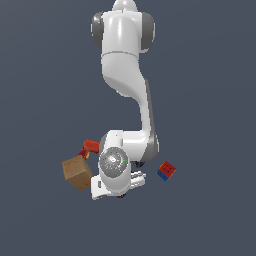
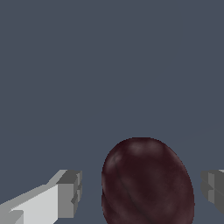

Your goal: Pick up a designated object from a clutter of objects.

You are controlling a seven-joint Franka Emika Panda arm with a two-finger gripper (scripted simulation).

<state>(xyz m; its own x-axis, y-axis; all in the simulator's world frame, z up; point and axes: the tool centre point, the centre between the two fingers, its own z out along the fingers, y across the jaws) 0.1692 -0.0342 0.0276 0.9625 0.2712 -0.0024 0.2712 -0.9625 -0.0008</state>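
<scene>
Here the white Panda arm's gripper (image 2: 140,192) stands spread apart around the small dark maroon-brown ball (image 2: 148,183), which fills the lower middle of the wrist view. A grey fingertip (image 2: 70,192) shows on one side of the ball and another on the other, each with a gap to its skin. In the exterior view the arm hides nearly all of the ball. A tan box (image 1: 76,172) lies at lower left, a red drill-like toy (image 1: 90,146) just above it, and a red-and-blue cube (image 1: 166,170) sits right of centre.
</scene>
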